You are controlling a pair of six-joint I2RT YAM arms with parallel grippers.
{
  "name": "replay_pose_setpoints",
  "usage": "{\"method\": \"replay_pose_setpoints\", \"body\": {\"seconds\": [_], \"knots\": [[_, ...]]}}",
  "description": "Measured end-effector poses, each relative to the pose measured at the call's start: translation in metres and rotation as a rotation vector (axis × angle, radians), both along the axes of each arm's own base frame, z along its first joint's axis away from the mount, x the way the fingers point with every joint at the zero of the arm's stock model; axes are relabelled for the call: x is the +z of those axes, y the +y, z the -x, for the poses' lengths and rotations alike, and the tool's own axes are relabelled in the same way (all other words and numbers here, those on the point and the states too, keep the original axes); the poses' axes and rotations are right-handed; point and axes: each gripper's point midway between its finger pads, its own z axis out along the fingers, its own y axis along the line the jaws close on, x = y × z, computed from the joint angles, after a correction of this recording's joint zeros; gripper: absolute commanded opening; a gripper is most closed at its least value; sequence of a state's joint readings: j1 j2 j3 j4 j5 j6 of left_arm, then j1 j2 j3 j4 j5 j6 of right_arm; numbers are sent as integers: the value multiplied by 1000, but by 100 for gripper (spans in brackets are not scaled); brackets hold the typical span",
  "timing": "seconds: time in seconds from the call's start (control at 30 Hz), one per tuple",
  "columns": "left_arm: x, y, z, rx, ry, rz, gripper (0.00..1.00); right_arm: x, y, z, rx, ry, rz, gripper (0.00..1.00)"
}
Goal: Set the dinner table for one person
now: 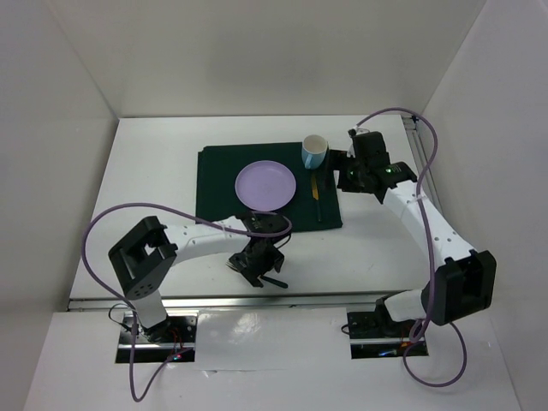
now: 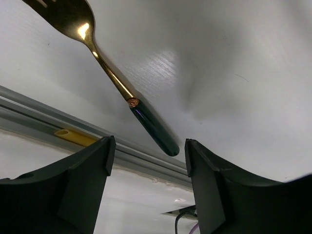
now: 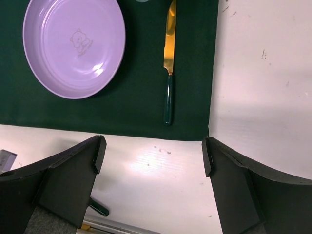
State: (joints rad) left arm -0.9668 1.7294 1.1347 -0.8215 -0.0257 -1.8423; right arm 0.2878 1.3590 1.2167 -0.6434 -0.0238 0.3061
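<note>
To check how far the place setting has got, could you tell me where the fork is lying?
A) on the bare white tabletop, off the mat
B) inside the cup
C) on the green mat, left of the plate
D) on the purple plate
A: the fork lies flat on the bare white dinner table beside its near edge rail, clear of the green mat.
</note>
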Motion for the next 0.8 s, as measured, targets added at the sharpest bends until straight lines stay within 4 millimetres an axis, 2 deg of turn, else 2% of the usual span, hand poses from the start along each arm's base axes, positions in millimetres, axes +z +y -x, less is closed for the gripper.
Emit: {"method": "replay_pose_setpoints", "body": {"seconds": [0.2,0.37,0.4,0.43,0.5,0.53,0.6,0.67,0.8], "knots": [[-23,-5,11,-9,34,-50,73,3,1,3,21,-3,-3,93],[-25,-14,11,16,38,-23,66,5,-1,9,31,-1,7,93],[-25,-14,11,21,43,-20,62,5,-2,10,33,-3,9,93],[-25,-15,12,24,49,-16,50,7,-3,12,35,-8,10,93],[-25,-16,15,28,60,-10,33,11,-5,15,35,-17,11,93],[-25,-16,17,27,69,-7,19,13,-7,18,33,-22,12,93],[-23,-16,17,26,69,1,7,17,-9,20,30,-29,14,93],[-22,-14,17,29,60,0,0,18,-10,22,30,-28,17,93],[-14,-2,17,25,19,-31,0,22,-12,23,30,-28,29,93]]}}
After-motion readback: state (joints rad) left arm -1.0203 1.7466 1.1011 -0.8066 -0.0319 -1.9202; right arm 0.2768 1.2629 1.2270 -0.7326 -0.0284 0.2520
